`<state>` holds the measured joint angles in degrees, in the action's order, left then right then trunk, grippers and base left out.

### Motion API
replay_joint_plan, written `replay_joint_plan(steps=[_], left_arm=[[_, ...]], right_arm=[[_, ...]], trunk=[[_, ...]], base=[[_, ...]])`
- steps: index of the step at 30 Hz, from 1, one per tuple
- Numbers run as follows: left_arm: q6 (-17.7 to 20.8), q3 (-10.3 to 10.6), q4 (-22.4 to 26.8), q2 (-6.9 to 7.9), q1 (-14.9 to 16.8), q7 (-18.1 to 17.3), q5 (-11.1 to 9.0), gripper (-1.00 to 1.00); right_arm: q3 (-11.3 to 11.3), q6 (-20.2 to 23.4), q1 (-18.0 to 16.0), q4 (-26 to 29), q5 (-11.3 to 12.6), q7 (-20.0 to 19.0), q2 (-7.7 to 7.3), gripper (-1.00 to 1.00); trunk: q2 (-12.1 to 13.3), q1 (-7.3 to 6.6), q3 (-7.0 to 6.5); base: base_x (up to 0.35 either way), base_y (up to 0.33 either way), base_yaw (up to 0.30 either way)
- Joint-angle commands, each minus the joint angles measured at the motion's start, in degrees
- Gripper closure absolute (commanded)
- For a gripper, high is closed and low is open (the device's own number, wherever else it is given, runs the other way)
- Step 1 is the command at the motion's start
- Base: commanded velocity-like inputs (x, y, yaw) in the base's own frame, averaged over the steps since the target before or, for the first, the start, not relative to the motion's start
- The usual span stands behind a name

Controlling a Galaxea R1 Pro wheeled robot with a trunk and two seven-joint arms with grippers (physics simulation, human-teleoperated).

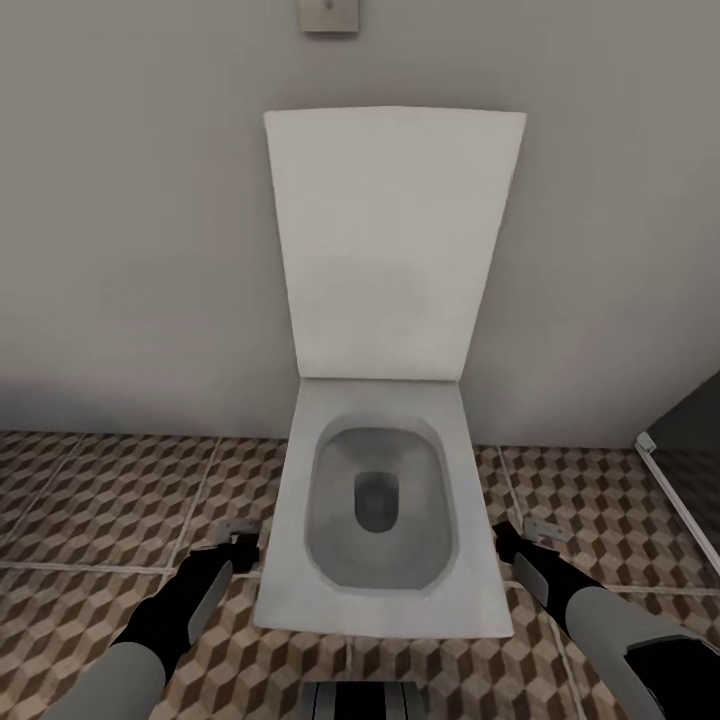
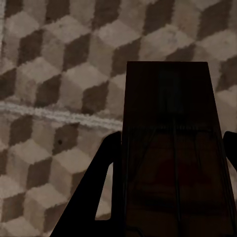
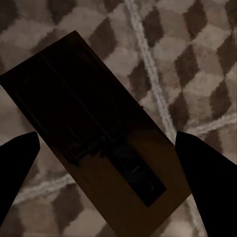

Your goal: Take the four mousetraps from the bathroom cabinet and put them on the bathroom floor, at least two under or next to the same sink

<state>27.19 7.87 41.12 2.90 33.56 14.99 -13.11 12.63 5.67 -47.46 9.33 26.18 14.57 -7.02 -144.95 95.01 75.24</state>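
You are facing a white toilet (image 1: 380,500) with its lid (image 1: 390,240) raised against the plain grey wall (image 1: 120,250), and a small grey plate (image 1: 329,14) sits on that wall above it. The cube-patterned bathroom floor (image 1: 110,500) spreads to both sides, and your two arms reach forward low, one along each flank of the bowl. Your left gripper (image 1: 236,540) sits just beside the toilet's left edge, and your right gripper (image 1: 535,535) just beside its right edge. In the left wrist view, a dark-brown mousetrap (image 2: 170,148) runs lengthwise between the two dark fingers (image 2: 94,197), which stand close against its long sides, so the jaws look closed on the board, with the tiled floor behind it. In the right wrist view, a second mousetrap (image 3: 94,133) lies slanted across the frame, its wire and catch faintly visible on top; the fingertips (image 3: 207,168) stand spread wide at either side, right against the board's long edges, and you cannot tell from this whether it is held or resting on the tiles. At the far right, a dark panel with a pale frame (image 1: 680,470) meets the floor.
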Motion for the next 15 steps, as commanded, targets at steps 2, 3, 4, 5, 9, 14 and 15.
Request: replay_joint_plan(steps=[2,3,4,5,9,14,15], left_arm=[[0.2,0.4,0.1,0.04,0.0,0.7,-0.5,1.00],[0.2,0.4,0.1,0.03,0.0,0.7,-0.5,1.00],[0.2,0.4,0.1,0.02,0.0,0.8,-0.5,1.00],[0.2,0.4,0.1,0.02,0.0,0.8,-0.5,1.00],[0.2,0.4,0.1,0.00,0.0,0.8,-0.5,1.00],[0.2,0.4,0.1,0.00,0.0,0.8,-0.5,1.00],[0.2,0.4,0.1,0.00,0.0,0.9,-0.5,1.00]], right_arm=[[0.5,0.5,0.0,0.2,0.3,0.4,-0.02,1.00],[0.5,0.5,0.0,0.2,0.3,0.5,-0.02,1.00],[0.5,0.5,0.0,0.1,0.3,0.5,-0.02,1.00],[0.5,0.4,0.0,0.1,0.3,0.5,-0.02,1.00],[0.5,0.4,0.0,0.2,0.3,0.5,-0.01,1.00],[0.5,0.4,0.0,0.2,0.3,0.5,-0.01,1.00],[0.5,0.4,0.0,0.2,0.3,0.5,-0.01,1.00]], trunk=[[0.0,-0.01,0.04],[0.0,-0.01,0.04],[0.0,-0.01,0.04],[0.0,-0.01,0.04],[0.0,-0.01,0.04],[0.0,-0.01,0.04],[0.0,-0.01,0.04]], base=[[0.000,0.001,-0.124],[0.000,0.000,-0.165],[0.000,0.000,-0.209],[0.000,0.000,-0.224],[0.000,0.000,-0.197],[0.000,0.000,-0.055],[0.000,0.000,-0.021]])
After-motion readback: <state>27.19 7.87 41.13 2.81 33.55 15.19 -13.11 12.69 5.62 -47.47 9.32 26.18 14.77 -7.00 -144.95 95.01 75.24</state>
